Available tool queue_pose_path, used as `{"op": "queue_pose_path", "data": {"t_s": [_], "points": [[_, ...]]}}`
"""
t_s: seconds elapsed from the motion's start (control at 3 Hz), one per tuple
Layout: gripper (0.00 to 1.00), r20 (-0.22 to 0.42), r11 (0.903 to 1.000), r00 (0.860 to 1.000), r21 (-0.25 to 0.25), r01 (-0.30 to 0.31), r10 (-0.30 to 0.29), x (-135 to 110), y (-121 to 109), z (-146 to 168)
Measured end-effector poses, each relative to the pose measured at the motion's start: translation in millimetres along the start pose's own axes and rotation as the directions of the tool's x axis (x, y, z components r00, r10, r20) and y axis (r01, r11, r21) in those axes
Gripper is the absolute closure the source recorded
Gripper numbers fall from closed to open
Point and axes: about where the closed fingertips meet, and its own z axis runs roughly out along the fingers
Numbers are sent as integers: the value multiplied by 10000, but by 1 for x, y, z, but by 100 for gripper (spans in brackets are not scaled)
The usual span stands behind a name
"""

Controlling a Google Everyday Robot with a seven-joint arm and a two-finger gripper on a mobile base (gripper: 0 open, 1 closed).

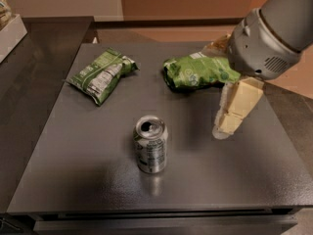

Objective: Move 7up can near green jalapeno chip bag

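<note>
Dark grey counter (73, 180) with a matte, faintly speckled top, seen from above its near edge; behind it lie a tan wall and an orange-brown floor. At the far left edge of the view, part of a white box (10, 31) stands on a neighbouring dark surface.

The 7up can (151, 145) stands upright in the middle of the counter, towards the near edge. Its pull-tab top faces up and its print-covered side faces the viewer, with a dim reflection below it. Nothing touches it.

The green jalapeno chip bag (101, 76) lies flat at the far left of the counter. Its white nutrition panel faces up, and it is well apart from the can.

A wider, brighter green chip bag (200, 72) lies at the far right. Its right end is hidden behind the robot's grey arm housing (266, 38), which enters from the upper right corner.

The cream-coloured claw (226, 126) hangs below that housing, pointing down and to the left over the right part of the counter. It sits to the right of the can, apart from it, and just nearer than the brighter bag. It holds nothing; it is fully released.
</note>
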Motion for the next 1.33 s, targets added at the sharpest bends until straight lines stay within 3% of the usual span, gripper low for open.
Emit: {"op": "queue_pose_path", "data": {"t_s": [0.33,0.67,1.0,1.33], "points": [[0,656,9980,9971,-476,416,-384,-22,5,16],[0,1127,9899,9894,-980,1029,-917,-44,17,39],[0,1397,9664,9803,-1968,1654,-1393,-58,48,81],[0,1483,9447,9756,-2622,1969,-1621,-63,70,110]]}}
